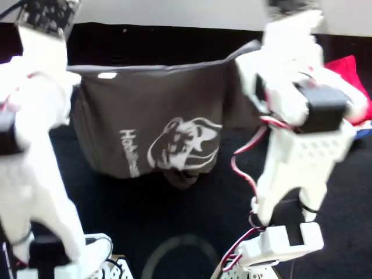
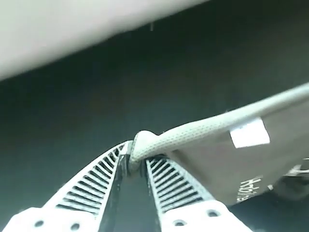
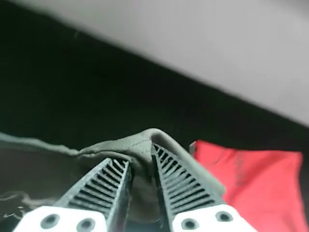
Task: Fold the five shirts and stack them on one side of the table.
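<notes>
Nearest to you in the high view, the left arm point(image 1: 35, 163) and the right arm point(image 1: 296, 157) rise from the front edge of the table point(image 1: 192, 215), which has a black cover.

Check the left gripper point(image 2: 137, 155): its fingers are pressed together on the rolled top edge of the grey shirt point(image 1: 157, 110). A white label point(image 2: 248, 133) sits on the shirt close to this pinch.

Check the right gripper point(image 3: 141, 157): its fingers pinch a bunched fold of the same shirt's top edge.

Between the two grippers the grey shirt hangs spread out over the middle of the table. Its top edge is stretched almost level. Its lower edge reaches down to the black cover; you cannot tell whether it rests there. A white print point(image 1: 183, 142) faces the high camera.

Beyond the right gripper, a red shirt point(image 3: 256, 188) lies at the far right of the table, near the grey shirt. You cannot tell whether the two touch.

A pale wall point(image 1: 174, 11) stands behind the table.
</notes>
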Action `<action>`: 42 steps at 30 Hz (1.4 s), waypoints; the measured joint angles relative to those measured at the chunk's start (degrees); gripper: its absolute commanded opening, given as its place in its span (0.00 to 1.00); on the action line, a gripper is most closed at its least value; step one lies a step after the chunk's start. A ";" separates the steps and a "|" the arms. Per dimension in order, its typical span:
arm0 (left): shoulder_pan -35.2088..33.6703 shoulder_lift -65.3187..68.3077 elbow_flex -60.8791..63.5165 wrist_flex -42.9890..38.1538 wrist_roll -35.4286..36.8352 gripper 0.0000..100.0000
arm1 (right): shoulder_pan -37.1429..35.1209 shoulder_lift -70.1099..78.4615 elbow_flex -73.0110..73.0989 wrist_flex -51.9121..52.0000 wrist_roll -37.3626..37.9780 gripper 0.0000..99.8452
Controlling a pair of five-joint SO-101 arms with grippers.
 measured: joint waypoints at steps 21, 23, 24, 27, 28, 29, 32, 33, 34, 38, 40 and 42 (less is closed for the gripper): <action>-7.91 22.33 32.53 -2.20 -10.37 0.01 | -11.96 -18.64 81.67 -20.22 -7.65 0.01; -7.82 23.12 32.53 -2.20 -10.55 0.01 | -9.76 -24.70 89.58 -20.66 -5.63 0.01; -7.56 23.74 32.53 -2.20 -10.55 0.01 | -8.88 -27.60 93.27 -21.01 -4.31 0.01; -4.57 26.37 32.53 -2.20 -10.55 0.01 | -6.42 -36.22 101.45 -20.48 -0.35 0.01; -3.16 27.34 32.53 -2.20 -10.55 0.01 | -5.71 -38.86 103.47 -19.60 0.97 0.01; -1.85 28.22 32.53 -2.02 -10.55 0.01 | -5.19 -41.58 105.23 -18.20 2.37 0.01; 1.67 30.07 32.53 -1.58 -10.55 0.01 | -4.40 -48.97 109.27 -13.71 7.12 0.01; 2.29 30.51 32.53 -1.49 -10.55 0.01 | -4.22 -50.99 110.24 -12.75 8.62 0.01; 2.73 30.77 32.53 -1.41 -10.55 0.01 | -4.22 -52.84 110.95 -12.22 9.93 0.01; 3.34 30.86 32.53 -1.41 -10.55 0.01 | -4.04 -56.88 111.38 -10.73 11.96 0.08; 3.60 30.86 32.53 -1.41 -10.55 0.01 | -4.04 -57.49 111.38 -8.70 12.31 0.16; 3.52 30.86 32.53 -1.41 -10.55 0.01 | -4.04 -58.02 111.38 -6.95 12.31 0.22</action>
